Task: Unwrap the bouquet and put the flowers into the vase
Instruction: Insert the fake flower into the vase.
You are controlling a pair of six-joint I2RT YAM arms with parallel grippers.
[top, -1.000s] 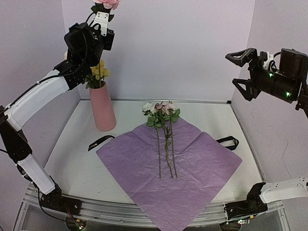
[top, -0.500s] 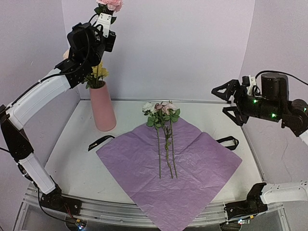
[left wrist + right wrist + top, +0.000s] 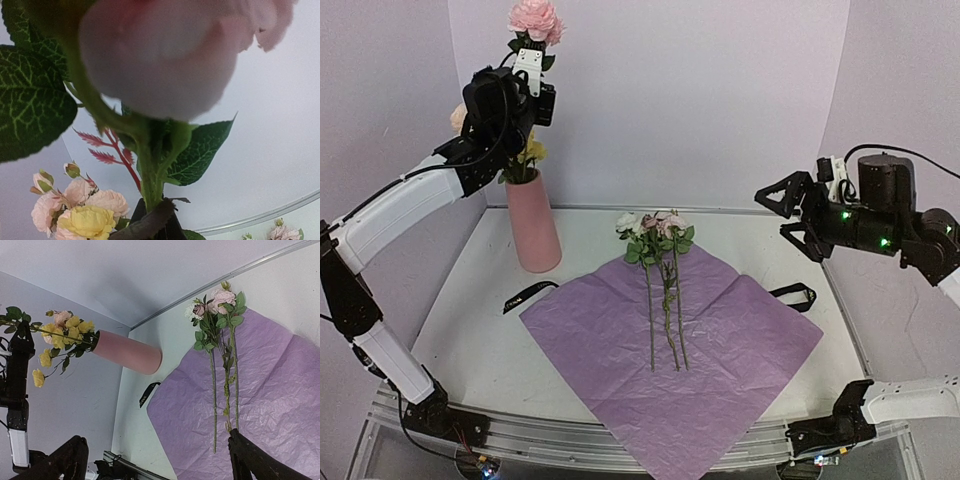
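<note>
- Left wrist view: the left gripper (image 3: 152, 227) is clamped shut on the green stem of a pink rose (image 3: 165, 55), just below the bloom. Only its dark fingertips show at the bottom edge, while the bloom and its leaves fill most of the view.
- Top external view: the left gripper (image 3: 528, 58) is raised high at the far left and points up. The pink rose (image 3: 535, 17) stands upright above it, well above the vase mouth.
- The vase (image 3: 533, 225) stands upright on the table (image 3: 470, 330) at the far left, below the left arm's wrist. Yellow blooms (image 3: 527, 152) and a pale pink one stick out of its mouth.
- The right gripper (image 3: 783, 213) hangs in the air at the right with its jaws wide apart. It holds nothing and points left toward the middle of the table.
- Right wrist view: its two dark fingers (image 3: 65, 460) frame the lower corners, with nothing between them but the scene far below.
- The remaining flowers (image 3: 660, 270) lie side by side on the paper sheet (image 3: 720, 370). Their cream and pink heads rest at its far corner and their thin stems point toward the near edge.
- The paper sheet is spread open and flat like a diamond, crinkled, with its near corner reaching past the table's near edge.
- One black ribbon piece (image 3: 528, 295) lies on the table between the sheet's left corner and the vase.
- A ribbon loop (image 3: 795, 293) lies just beside the sheet's right corner.
</note>
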